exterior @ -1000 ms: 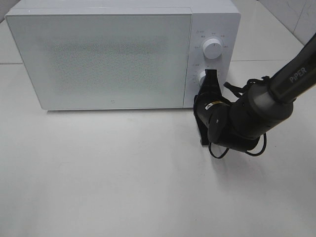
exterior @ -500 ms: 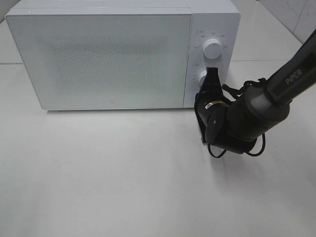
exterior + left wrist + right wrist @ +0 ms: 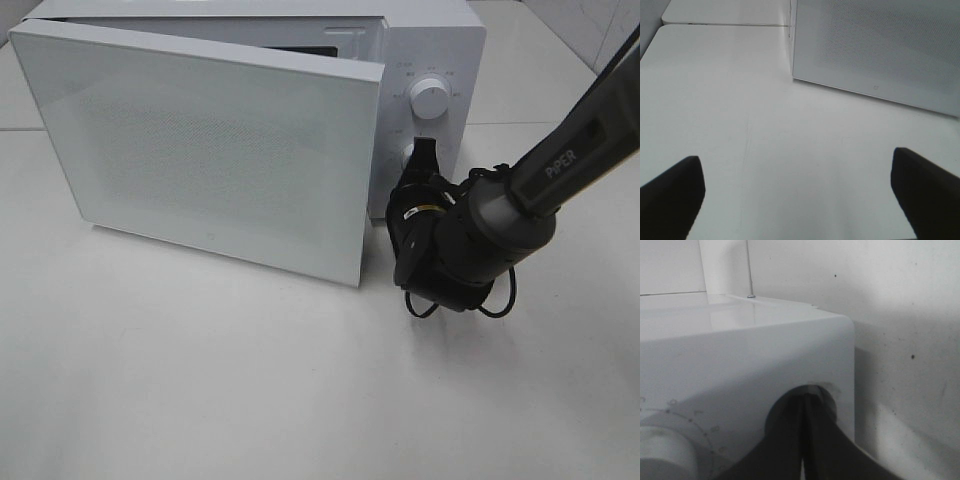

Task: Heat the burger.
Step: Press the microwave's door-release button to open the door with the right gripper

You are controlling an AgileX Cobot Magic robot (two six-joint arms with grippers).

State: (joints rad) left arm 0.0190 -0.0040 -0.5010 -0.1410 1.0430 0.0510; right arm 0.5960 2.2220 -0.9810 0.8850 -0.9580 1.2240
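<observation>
The burger is not in view. The white microwave (image 3: 435, 40) stands at the back of the table, and its door (image 3: 210, 150) is swung partly open at its right edge. My right gripper (image 3: 423, 152) is shut, its tips against the lower control on the panel, below the upper dial (image 3: 430, 98). In the right wrist view the closed fingertips (image 3: 804, 407) press into a round recess of the panel, and the dial (image 3: 657, 460) shows beside them. My left gripper (image 3: 800, 195) is open and empty above the table, facing the door (image 3: 880, 45).
The white table (image 3: 250, 380) spreads in front of the microwave. The open door sticks out over the table toward the front. My right arm (image 3: 560, 160) reaches in from the right edge. A tiled wall (image 3: 600, 30) is at the back right.
The microwave door was shut in both earlier frames and has now sprung partly open. My right gripper stays at the lower control, shifted slightly left.
</observation>
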